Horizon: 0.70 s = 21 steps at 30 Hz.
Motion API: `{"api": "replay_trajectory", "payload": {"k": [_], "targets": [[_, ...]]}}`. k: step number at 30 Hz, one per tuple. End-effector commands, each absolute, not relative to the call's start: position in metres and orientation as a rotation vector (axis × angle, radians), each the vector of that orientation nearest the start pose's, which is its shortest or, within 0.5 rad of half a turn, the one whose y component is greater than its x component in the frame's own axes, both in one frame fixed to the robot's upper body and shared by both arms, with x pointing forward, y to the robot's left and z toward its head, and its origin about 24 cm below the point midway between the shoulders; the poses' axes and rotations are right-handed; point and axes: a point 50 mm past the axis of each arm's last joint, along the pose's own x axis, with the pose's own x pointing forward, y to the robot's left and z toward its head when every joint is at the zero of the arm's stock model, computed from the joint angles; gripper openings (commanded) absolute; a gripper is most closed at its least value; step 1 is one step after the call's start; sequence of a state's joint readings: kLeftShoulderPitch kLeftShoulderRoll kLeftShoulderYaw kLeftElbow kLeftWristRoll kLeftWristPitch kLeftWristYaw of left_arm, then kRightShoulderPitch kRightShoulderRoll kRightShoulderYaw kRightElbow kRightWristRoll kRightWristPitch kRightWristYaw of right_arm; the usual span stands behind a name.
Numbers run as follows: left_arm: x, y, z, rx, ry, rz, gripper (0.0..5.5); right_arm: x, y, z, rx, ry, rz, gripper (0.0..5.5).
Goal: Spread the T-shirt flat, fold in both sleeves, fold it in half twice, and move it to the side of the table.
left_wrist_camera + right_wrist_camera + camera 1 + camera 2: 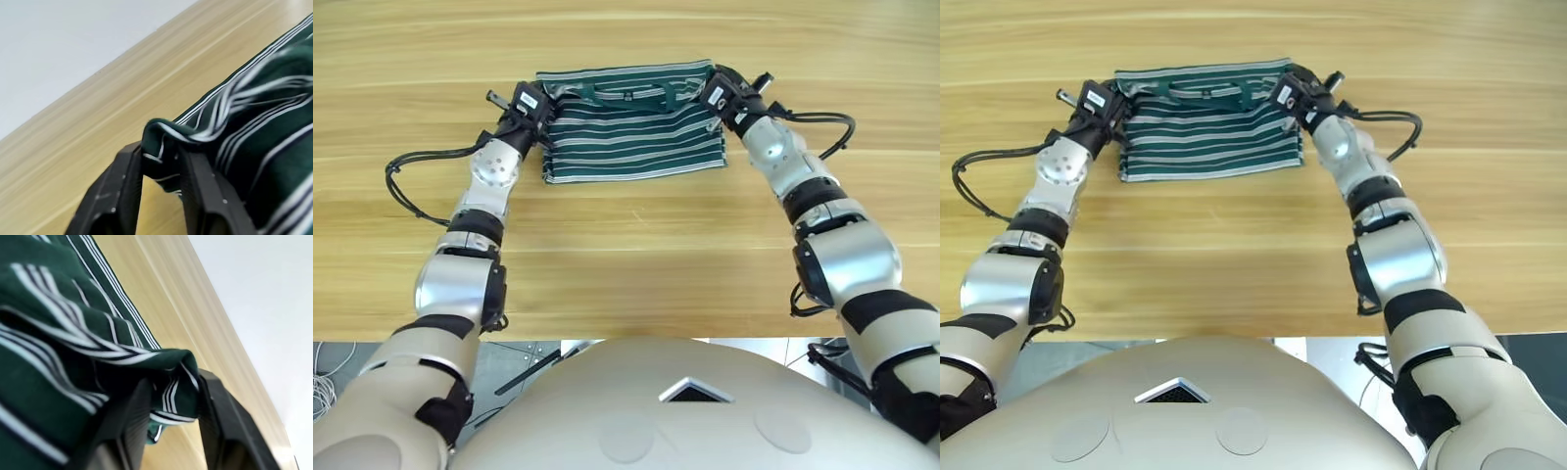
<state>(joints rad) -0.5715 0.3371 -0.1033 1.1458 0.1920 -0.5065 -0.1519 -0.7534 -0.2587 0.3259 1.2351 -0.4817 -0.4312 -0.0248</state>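
The dark green T-shirt (631, 132) with white stripes lies folded into a wide rectangle on the far middle of the wooden desk (626, 245), with its collar along the far edge. The left pincer (164, 171) sits at the shirt's far left corner, its 2 black fingers (120, 191) pinching a bunched fold of striped cloth. The right pincer (173, 406) sits at the far right corner, its 2 fingers (222, 421) likewise clamped on a tuck of fabric. Both pinched corners ride slightly above the wood, while the shirt's near edge lies flat on the desk.
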Motion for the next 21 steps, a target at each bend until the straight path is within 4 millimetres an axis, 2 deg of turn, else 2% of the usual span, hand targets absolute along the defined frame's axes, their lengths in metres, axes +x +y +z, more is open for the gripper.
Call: {"api": "replay_trajectory", "payload": {"k": [1,6,12,16,19,21], "targets": [[0.336,0.201,0.012,0.54,0.14,-0.26,1.81,0.362,-0.142,0.029,-0.923,0.064,0.387,2.16],[0.353,0.195,0.026,0.53,0.143,-0.21,2.62,0.373,-0.134,0.043,-0.849,0.058,0.305,2.93],[0.362,0.194,0.035,0.475,0.151,-0.153,3.61,0.384,-0.134,0.058,-0.743,0.082,0.227,2.93],[0.365,0.198,0.037,0.461,0.165,-0.087,4.1,0.385,-0.13,0.06,-0.716,0.084,0.204,2.93],[0.36,0.205,0.033,0.457,0.155,-0.041,4.51,0.381,-0.129,0.056,-0.765,0.024,0.214,2.93],[0.355,0.209,0.036,0.375,0.065,-0.02,4.68,0.371,-0.114,0.051,-0.857,-0.092,0.293,2.93]]}}
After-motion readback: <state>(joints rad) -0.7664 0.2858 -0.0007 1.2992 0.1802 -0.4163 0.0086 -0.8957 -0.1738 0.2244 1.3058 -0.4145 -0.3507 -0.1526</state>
